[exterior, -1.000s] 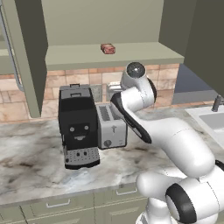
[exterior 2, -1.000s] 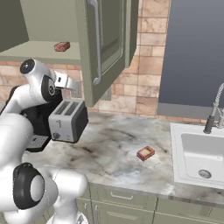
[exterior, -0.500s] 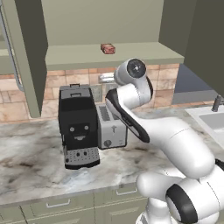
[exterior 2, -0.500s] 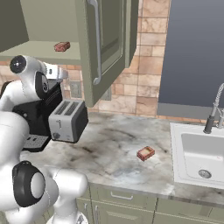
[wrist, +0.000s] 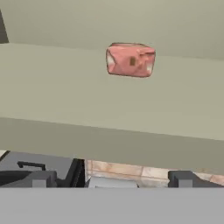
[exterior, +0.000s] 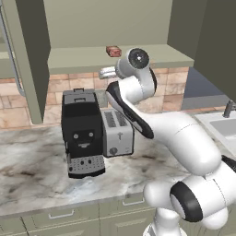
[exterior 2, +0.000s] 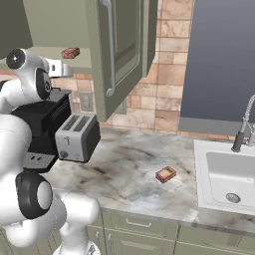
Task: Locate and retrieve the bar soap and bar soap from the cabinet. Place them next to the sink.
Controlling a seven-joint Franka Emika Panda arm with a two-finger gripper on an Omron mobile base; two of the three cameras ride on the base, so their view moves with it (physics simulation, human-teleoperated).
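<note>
No writing or brand is showing legibly on anything here. One soap (wrist: 131, 59) is lying on the shelf of the open cabinet (exterior: 115, 57), and the other soap (exterior 2: 166, 174) is resting on the counter (exterior 2: 129, 164) left of the sink (exterior 2: 226, 174), near it but not touching. Compared with half a second ago the gripper (exterior: 107, 72) is sitting higher, just below the shelf edge and apart from the soap, its fingers (wrist: 39, 179) spread wide and gripping nothing.

Arm raised high, wrist bent fwd; gripper (wrist: 109, 178) level, 2 fingers apart, empty.
</note>
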